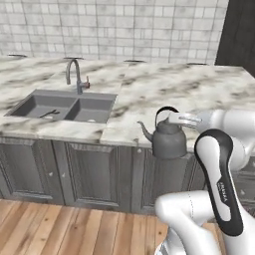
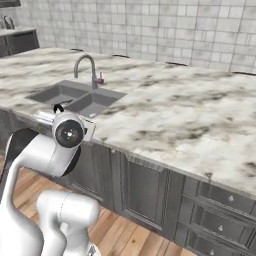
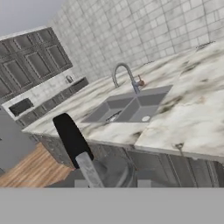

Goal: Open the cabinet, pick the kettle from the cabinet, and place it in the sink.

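One kettle [image 1: 168,139] hangs from closed fingers [image 1: 175,118], beside one two-basin sink [image 1: 64,106].

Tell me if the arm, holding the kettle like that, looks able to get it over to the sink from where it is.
Probably yes. The gripper is shut on the kettle by its handle, hanging in front of the counter edge, right of the sink. Nothing stands on the marble between them; only the faucet at the basin's back needs avoiding.

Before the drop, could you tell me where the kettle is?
In the left base view the kettle hangs from the gripper at the counter's front edge, right of the sink.
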Tool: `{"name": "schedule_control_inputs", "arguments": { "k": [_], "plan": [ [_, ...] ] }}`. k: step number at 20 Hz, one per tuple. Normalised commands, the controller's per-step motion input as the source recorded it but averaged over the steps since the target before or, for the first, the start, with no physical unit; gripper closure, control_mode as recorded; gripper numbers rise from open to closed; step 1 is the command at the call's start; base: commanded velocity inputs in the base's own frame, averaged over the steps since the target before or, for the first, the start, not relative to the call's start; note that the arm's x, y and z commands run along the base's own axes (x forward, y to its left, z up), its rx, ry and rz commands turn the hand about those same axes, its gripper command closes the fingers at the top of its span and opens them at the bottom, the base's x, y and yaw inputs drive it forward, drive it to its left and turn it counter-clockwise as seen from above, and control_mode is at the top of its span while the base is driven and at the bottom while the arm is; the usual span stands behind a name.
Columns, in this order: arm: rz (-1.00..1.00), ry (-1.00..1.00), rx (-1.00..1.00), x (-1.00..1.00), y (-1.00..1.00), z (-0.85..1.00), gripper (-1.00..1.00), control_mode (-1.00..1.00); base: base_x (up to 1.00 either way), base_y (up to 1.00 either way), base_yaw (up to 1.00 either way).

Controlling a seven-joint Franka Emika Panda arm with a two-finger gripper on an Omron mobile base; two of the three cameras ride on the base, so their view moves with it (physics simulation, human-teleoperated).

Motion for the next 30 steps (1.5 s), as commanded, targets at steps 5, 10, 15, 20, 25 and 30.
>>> {"name": "schedule_control_inputs", "arguments": {
  "k": [5,10,15,20,25,30],
  "plan": [
    [0.00,0.00,0.00,0.00,0.00,0.00,1.00,1.00,0.42,0.45,-0.30],
    [0.00,0.00,0.00,0.00,0.00,0.00,1.00,1.00,0.52,0.41,-0.25],
    [0.00,0.00,0.00,0.00,0.00,0.00,1.00,1.00,0.57,0.43,-0.15],
    [0.00,0.00,0.00,0.00,0.00,0.00,1.00,1.00,0.59,0.45,-0.09],
    [0.00,0.00,0.00,0.00,0.00,0.00,1.00,1.00,0.47,0.56,-0.07],
    [0.00,0.00,0.00,0.00,0.00,0.00,1.00,1.00,0.33,0.65,-0.07]
  ]
}}
